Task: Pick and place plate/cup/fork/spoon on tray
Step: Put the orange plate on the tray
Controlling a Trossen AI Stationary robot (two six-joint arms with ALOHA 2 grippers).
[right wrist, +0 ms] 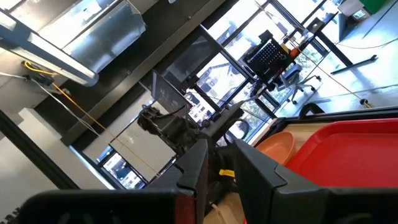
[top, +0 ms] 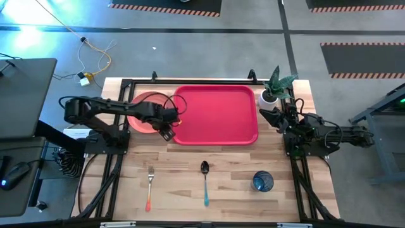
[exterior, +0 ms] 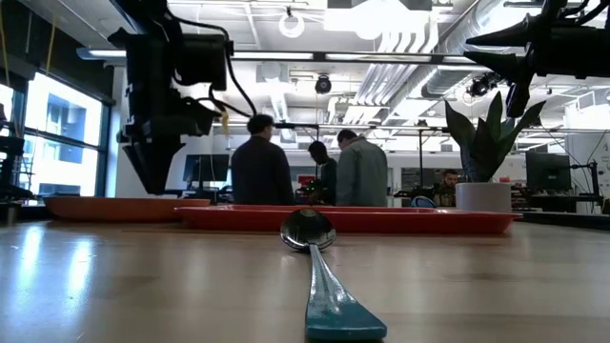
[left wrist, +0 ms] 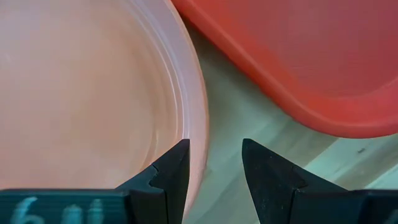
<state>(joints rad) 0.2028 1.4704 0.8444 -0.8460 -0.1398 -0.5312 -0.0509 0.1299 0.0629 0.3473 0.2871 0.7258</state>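
The salmon-pink plate (top: 140,113) lies flat on the table, left of the red tray (top: 218,114). My left gripper (left wrist: 214,162) is open and points down over the plate's rim (left wrist: 198,118) on the tray side. One finger is over the plate's inside and the other over the wood between plate and tray. In the low view my left gripper (exterior: 157,186) ends just above the plate (exterior: 124,207). The fork (top: 150,187), spoon (top: 205,182) and blue cup (top: 262,182) rest on the near part of the table. My right gripper (top: 269,115) is raised at the tray's right end, narrowly open and empty.
A white pot with a green plant (top: 272,90) stands at the far right corner, close to my right gripper. The tray's inside is bare. People stand in the room beyond the table's far edge (exterior: 305,171). The spoon (exterior: 319,257) lies close in front of the low camera.
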